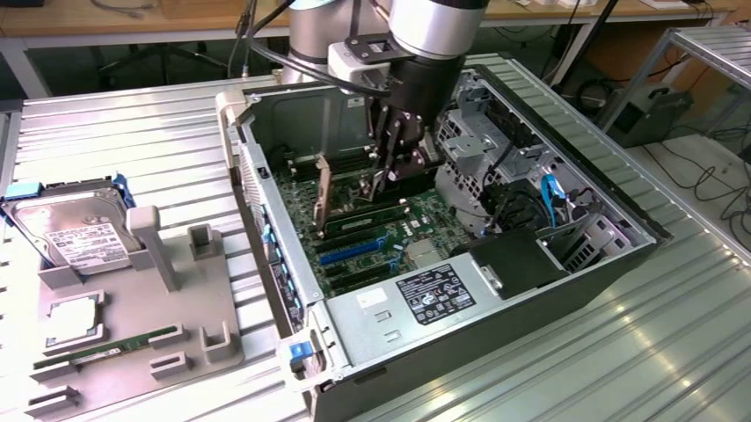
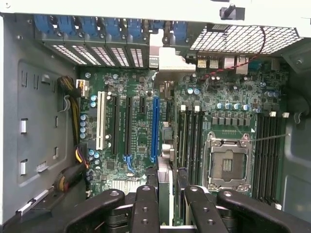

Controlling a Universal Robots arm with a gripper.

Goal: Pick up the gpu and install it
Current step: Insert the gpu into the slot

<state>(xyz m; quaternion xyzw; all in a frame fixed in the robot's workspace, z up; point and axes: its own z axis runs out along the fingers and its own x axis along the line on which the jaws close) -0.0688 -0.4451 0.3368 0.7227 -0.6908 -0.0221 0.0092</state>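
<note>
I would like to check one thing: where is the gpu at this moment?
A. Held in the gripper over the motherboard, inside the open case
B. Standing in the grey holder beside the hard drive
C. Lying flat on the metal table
A: the gpu shows edge-on between the fingers of the gripper, above the motherboard inside the open case.

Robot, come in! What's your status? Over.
Claw shut on gpu. Card edge-on inside the case, over the board, by the blue slot. Cables off to one side.
</note>
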